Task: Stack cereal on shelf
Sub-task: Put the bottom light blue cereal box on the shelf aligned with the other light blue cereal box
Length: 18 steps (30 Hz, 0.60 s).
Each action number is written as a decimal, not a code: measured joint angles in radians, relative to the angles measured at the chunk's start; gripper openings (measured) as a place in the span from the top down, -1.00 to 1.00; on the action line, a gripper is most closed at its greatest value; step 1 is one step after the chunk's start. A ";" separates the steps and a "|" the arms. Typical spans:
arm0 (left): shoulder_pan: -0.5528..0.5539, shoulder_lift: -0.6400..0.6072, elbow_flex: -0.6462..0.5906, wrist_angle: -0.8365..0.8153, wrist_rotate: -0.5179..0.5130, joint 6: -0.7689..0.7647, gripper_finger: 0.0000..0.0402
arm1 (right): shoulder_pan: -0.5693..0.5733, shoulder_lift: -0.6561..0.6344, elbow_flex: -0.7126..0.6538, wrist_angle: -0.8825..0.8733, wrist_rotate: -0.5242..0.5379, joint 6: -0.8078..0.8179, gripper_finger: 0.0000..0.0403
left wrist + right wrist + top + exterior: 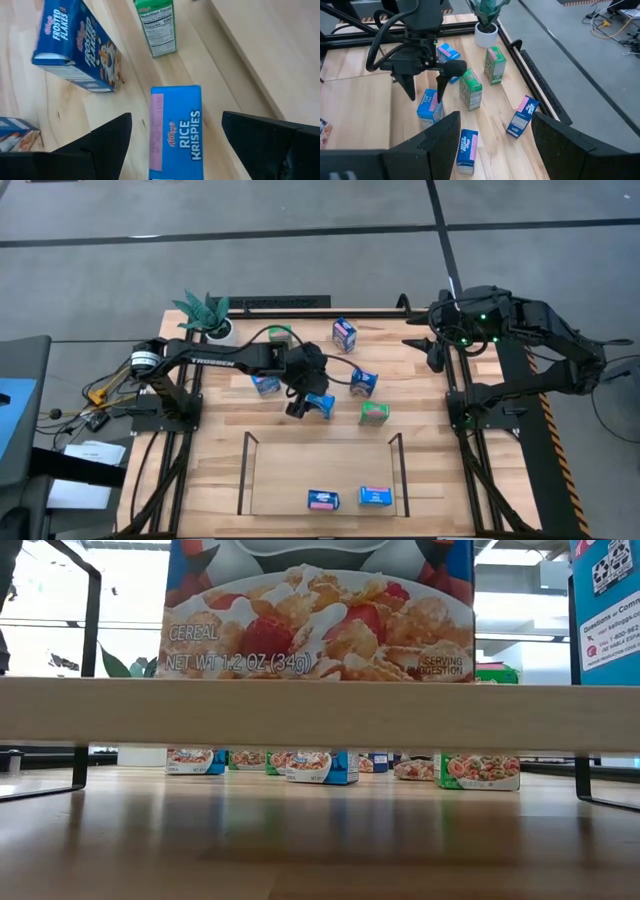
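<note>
Two blue boxes (pixel 349 499) lie on the shelf (pixel 280 495) base at the bench's (pixel 420 470) near edge. Mid-bench, left gripper (pixel 307 403) hangs released astride a blue Rice Krispies box (pixel 176 131). Other cereal (pixel 374 413) boxes lie scattered around it. Right gripper (pixel 432 352) waits half-spread at the far right corner. Grey floor (pixel 300 260) surrounds the bench.

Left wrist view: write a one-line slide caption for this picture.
Open left gripper straddles a blue Rice Krispies box on the table, with a Frosted Flakes box and green box beyond.
</note>
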 joint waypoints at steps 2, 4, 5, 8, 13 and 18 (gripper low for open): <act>0.002 0.011 0.000 0.002 0.002 0.010 -0.49 | -0.004 0.000 0.000 0.000 -0.002 -0.001 -0.34; 0.002 0.018 -0.001 -0.011 0.005 0.012 -0.49 | -0.004 0.000 0.000 0.000 -0.002 -0.002 -0.34; 0.002 0.018 -0.002 -0.012 0.016 0.011 -0.49 | -0.005 0.000 0.000 0.000 -0.002 -0.003 -0.34; 0.000 0.034 0.000 0.009 0.020 -0.009 -0.49 | -0.005 0.000 0.000 0.000 -0.002 -0.006 -0.34; 0.003 0.044 0.001 0.002 0.041 -0.010 -0.47 | -0.004 0.000 0.000 0.002 -0.002 -0.022 -0.34; 0.006 0.049 0.000 -0.003 0.041 -0.014 -0.36 | -0.005 0.000 0.000 0.002 -0.002 -0.027 -0.34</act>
